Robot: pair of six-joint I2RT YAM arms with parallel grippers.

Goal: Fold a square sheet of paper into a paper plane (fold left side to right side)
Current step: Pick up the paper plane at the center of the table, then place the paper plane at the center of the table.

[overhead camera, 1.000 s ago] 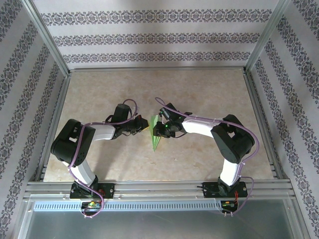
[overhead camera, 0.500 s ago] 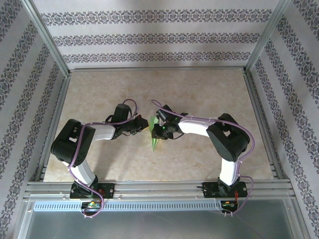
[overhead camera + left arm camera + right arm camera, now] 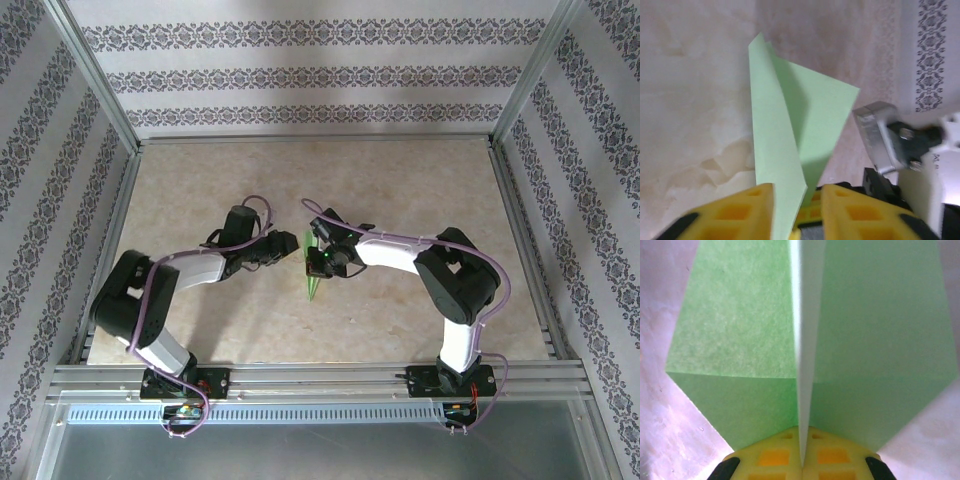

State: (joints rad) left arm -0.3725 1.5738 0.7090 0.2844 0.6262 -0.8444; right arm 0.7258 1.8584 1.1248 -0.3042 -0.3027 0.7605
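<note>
This looks like a robot test cell in a lab: a beige mottled worktop (image 3: pixel 400 190) is boxed in by bare aluminium posts (image 3: pixel 94 75) and panels papered with striped floral wallpaper (image 3: pixel 310 80). Two cabled machines, the left arm (image 3: pixel 195 268) and the right arm (image 3: pixel 395 255), are bolted to an aluminium rail (image 3: pixel 320 375) at the near edge, beside a slotted cable duct (image 3: pixel 300 412).

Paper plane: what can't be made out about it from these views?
- Top external: paper plane is tiny, its middle covered by the right gripper; folds unreadable.
- Left wrist: near end cut by the bottom edge, between the fingers of the left gripper.
- Right wrist: wings cut by the top edge; centre fin blurred.
</note>
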